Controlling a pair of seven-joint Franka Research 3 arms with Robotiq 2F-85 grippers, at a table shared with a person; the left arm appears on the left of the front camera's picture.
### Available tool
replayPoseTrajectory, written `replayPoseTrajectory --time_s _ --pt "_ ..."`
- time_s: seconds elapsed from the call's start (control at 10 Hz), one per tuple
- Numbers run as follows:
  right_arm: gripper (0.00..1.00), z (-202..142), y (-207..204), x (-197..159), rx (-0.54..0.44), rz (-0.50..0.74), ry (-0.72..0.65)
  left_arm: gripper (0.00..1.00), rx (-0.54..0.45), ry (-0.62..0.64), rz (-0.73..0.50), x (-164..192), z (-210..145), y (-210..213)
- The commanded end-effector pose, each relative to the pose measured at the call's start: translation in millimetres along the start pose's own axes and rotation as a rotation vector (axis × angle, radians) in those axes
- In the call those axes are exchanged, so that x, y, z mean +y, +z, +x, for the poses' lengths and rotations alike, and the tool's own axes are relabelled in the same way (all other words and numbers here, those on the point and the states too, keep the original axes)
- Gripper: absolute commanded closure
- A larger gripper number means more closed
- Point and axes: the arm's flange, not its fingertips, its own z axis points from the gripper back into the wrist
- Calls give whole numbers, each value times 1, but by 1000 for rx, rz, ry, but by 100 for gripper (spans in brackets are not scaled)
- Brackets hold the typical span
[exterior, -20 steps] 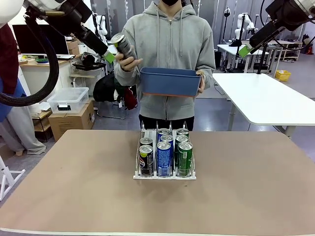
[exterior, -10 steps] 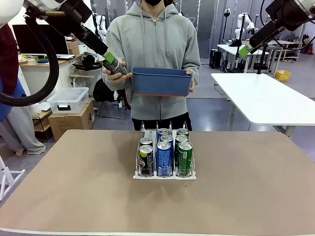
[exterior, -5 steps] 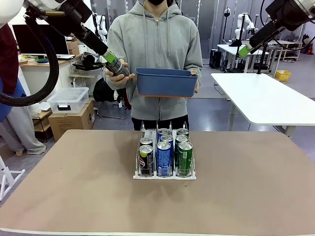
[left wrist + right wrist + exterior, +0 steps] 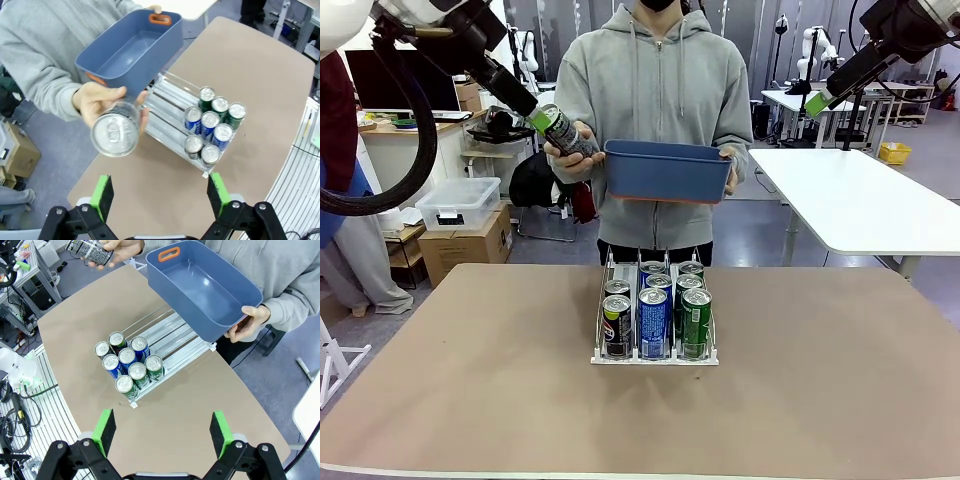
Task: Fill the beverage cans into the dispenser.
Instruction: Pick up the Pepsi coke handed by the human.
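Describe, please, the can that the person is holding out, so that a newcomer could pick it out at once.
Start from the person in the grey hoodie at the table's far side, who holds the blue bin in one hand. The can lies tilted in the other hand, raised beside the bin near the left gripper. It is dark with small print, and it is held in the air, unlike the cans standing in the dispenser.

Empty blue bin (image 4: 666, 170) with orange handle, white side table (image 4: 865, 200), cardboard box (image 4: 468, 245)

My pads (image 4: 102, 196) are green; the bin (image 4: 667, 171) blue, orange-handled; cans (image 4: 653, 322) black, blue, green.
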Motion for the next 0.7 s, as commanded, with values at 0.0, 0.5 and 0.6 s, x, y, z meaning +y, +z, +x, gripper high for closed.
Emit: replayPoseTrajectory --time_s 0.0,0.5,0.6 --pt "0 -1 0 0 -5 10 -2 0 38 2 103 3 0 -14" --pt "0 -1 0 0 -5 10 -2 0 -9 -43 88 23 -9 -38" --pt "0 -1 0 0 -5 10 -2 0 -22 -24 84 27 -11 -43"
